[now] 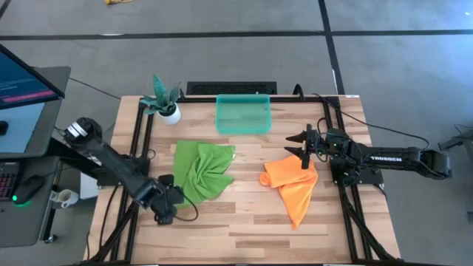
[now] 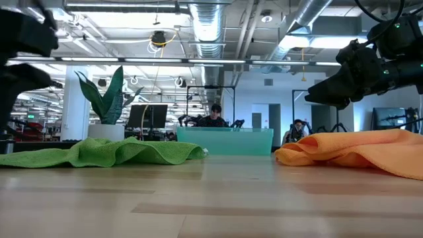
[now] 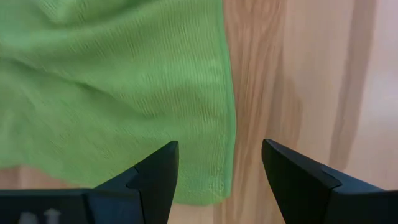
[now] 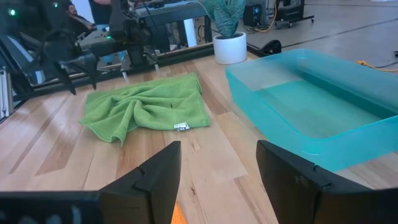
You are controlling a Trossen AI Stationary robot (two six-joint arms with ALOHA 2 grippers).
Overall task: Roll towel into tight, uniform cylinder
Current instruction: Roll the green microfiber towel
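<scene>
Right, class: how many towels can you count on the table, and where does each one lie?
2. The green towel lies crumpled toward the left side, by the left gripper. The orange towel lies crumpled toward the right side, under the right gripper. No others show.

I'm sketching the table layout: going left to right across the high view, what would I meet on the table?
Left gripper → potted plant → green towel → teal bin → orange towel → right gripper, at that towel's upper edge.
</scene>
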